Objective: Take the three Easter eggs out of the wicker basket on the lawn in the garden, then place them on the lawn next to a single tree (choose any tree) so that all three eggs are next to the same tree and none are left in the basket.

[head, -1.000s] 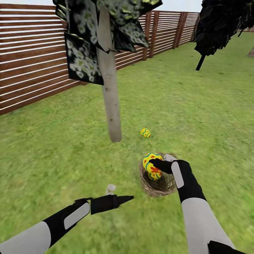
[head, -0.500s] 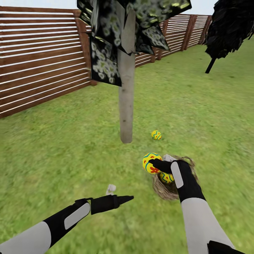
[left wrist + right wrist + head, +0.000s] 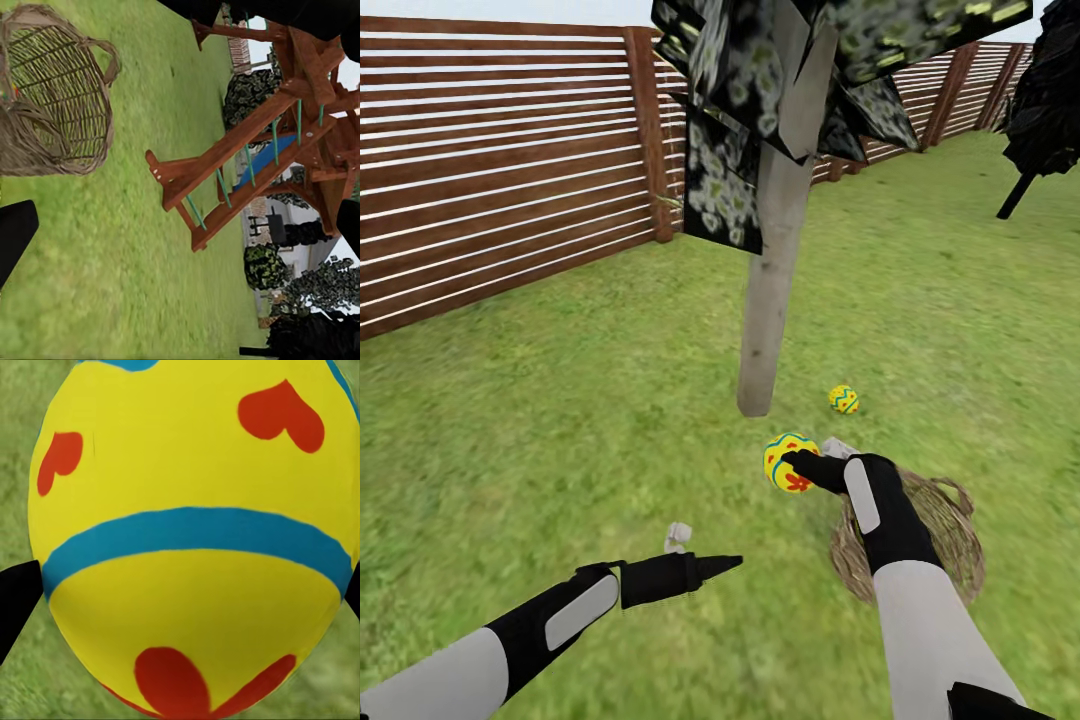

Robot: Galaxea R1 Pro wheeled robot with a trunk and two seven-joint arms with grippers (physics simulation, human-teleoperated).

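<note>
The right end effector (image 3: 797,462) is clamped on a yellow egg (image 3: 788,462) with red shapes and a blue band. It holds the egg up above the lawn (image 3: 560,420), between the tree (image 3: 768,310) and the wicker basket (image 3: 950,540). In the right wrist view the held egg (image 3: 191,536) is very big and close, with a black finger (image 3: 16,600) showing at each side of it.

The basket sits on the grass just beside the right arm, and part of it is hidden behind that arm. In the left wrist view the basket (image 3: 56,94) looks brown and see-through. There may be a bit of color low inside it at the picture's edge, but it is too small to tell what it is.

A second egg (image 3: 844,399) lies on the grass near the bottom of the pale tree trunk, on the side toward the basket. It does not touch the trunk.

The left end effector (image 3: 690,555) is out over bare grass, well apart from the basket and the eggs. Its two fingers are apart and hold nothing.

A brown fence (image 3: 500,170) of flat boards runs behind the tree. A dark tree (image 3: 1050,110) with a black trunk stands far off to the right. The left wrist view also shows a wooden play frame (image 3: 255,142) with a blue slide.
</note>
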